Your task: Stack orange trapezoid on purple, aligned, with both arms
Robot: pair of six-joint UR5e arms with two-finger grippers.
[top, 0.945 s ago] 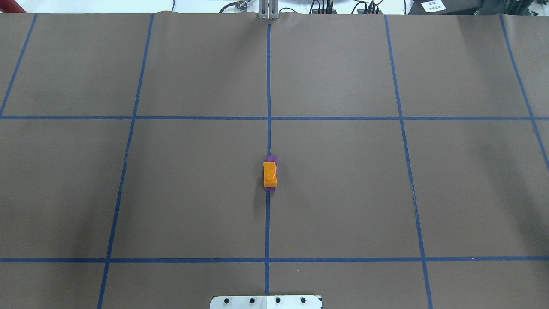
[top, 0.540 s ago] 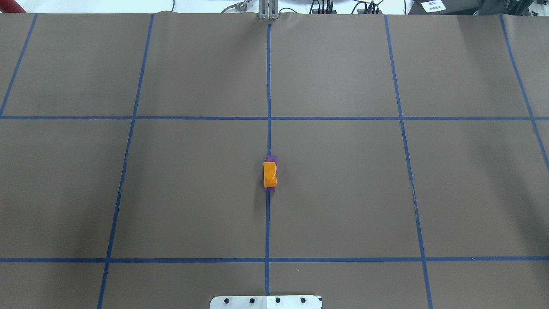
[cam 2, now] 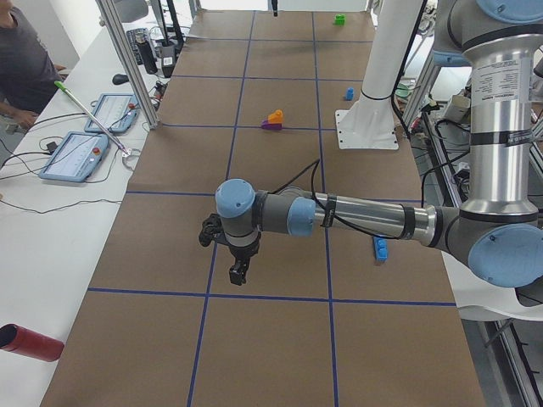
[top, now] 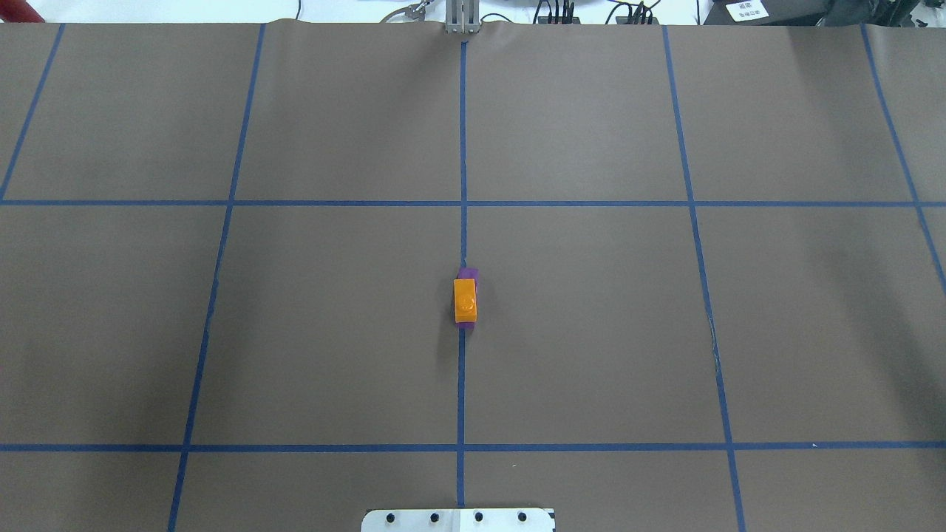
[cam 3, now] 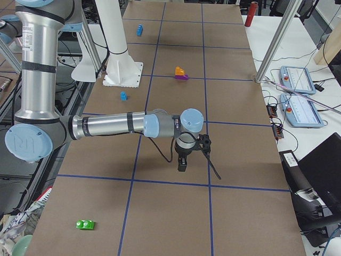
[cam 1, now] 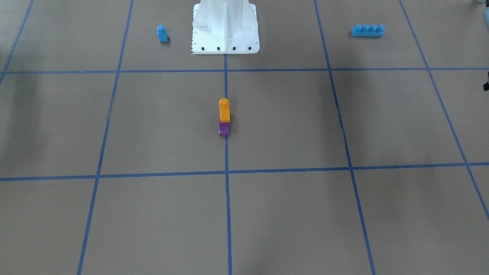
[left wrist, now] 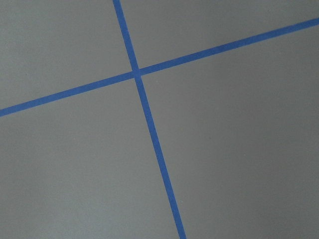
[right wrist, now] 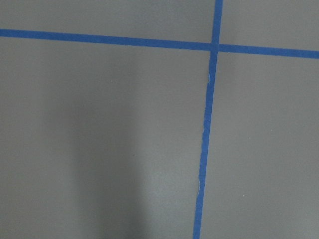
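Observation:
The orange trapezoid [cam 1: 224, 110] sits on top of the purple block [cam 1: 224, 128] on the table's centre tape line, and nothing holds it. In the overhead view the orange block [top: 465, 303] covers most of the purple one [top: 468, 273], which sticks out at the far end. Both arms are away from the stack. My left gripper [cam 2: 237, 273] hangs over the table in the exterior left view. My right gripper [cam 3: 182, 166] hangs over the table in the exterior right view. I cannot tell whether either is open or shut. The wrist views show only bare table and tape.
A small blue single-stud block [cam 1: 162, 33] and a long blue brick [cam 1: 367, 30] lie either side of the white robot base [cam 1: 225, 26]. A green block [cam 3: 85, 224] lies near the right end. A red cylinder [cam 2: 30, 342] lies at the left end.

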